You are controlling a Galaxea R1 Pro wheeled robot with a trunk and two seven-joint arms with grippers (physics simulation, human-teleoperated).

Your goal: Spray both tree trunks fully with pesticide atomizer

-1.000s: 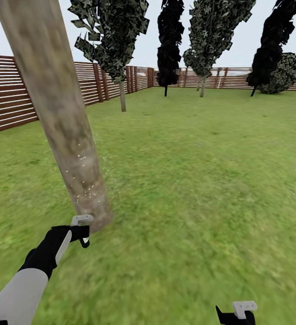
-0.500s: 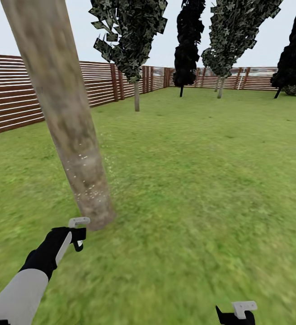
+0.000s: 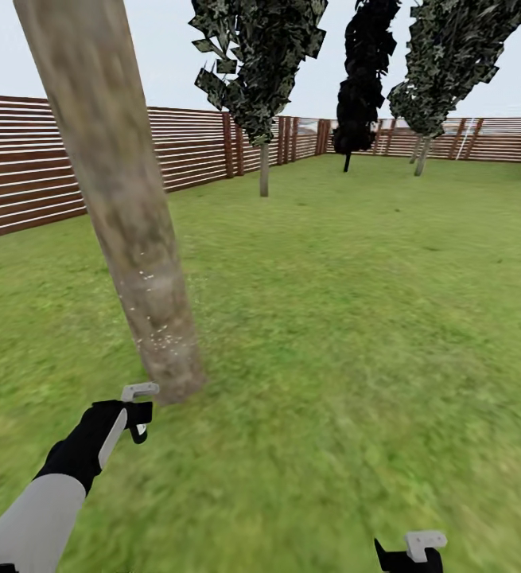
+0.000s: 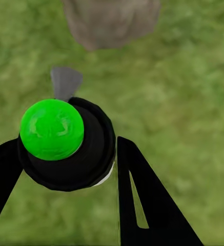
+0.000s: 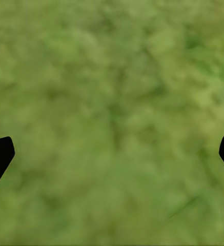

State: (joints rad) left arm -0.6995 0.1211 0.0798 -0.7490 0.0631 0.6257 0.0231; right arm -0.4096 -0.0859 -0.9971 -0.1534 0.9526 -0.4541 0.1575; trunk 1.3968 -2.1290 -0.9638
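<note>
The left gripper (image 4: 65,159) is clamped on the pesticide atomizer (image 4: 65,146), its black fingers hugging the dark body with the green cap toward the wrist camera and the grey nozzle aimed ahead. Straight in front of it, close beyond the nozzle, rises the tree trunk (image 3: 125,207), far the largest thing near; the grass (image 3: 355,318) spreads around and beneath. Over the last second the whole head view has slid sideways, fence (image 3: 21,175) and far trees drifting right, so the camera has turned, not the garden; the arm has dipped only slightly. White specks of pesticide (image 3: 158,338) cling to the lower trunk just ahead of the nozzle, while the bark higher up looks bare. My judgement: coverage is partial, and the spray must climb. The right gripper (image 5: 112,154) hangs spread wide and empty over grass, well off to the other side.
</note>
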